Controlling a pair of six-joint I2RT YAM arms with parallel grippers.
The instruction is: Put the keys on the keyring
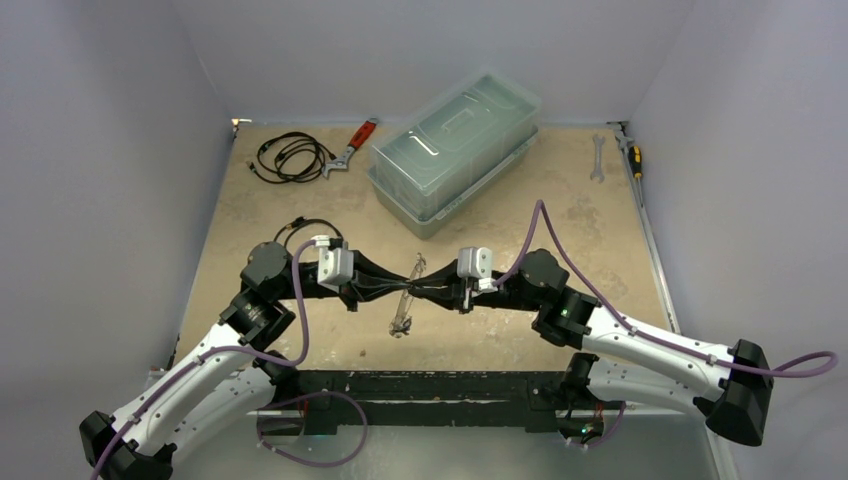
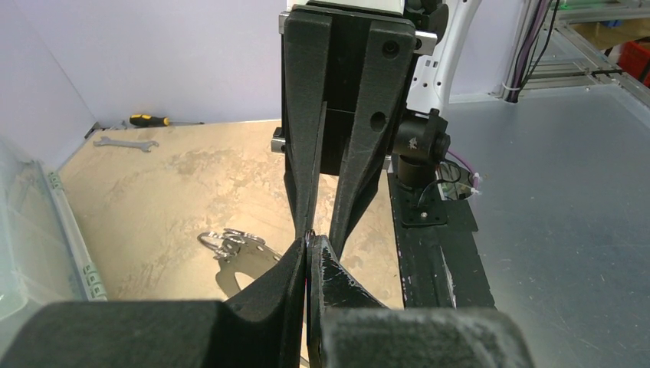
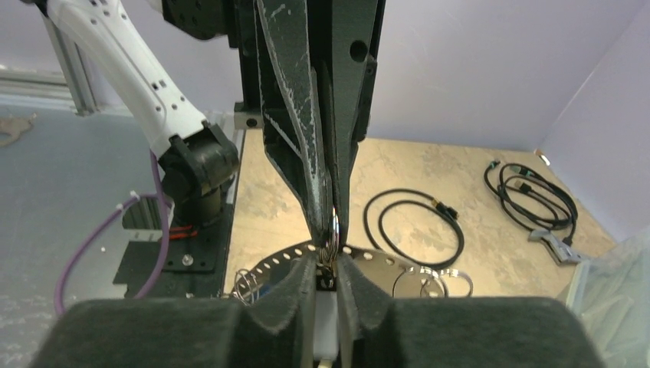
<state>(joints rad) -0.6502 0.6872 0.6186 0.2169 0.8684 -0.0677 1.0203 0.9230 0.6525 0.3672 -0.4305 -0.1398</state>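
Meeting tip to tip, left pincer (image 2: 309,241) is clamped shut; right pincer (image 3: 328,264) narrowly open beside thin silver keyring (image 1: 414,275).

Metal ring (image 3: 326,320) in left end effector (snug)

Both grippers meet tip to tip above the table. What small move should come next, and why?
Probably nudge the right gripper slightly toward the left gripper, since the left's fingers pinch a small metal ring right at the tips of the empty right fingers; threading looks unfinished.
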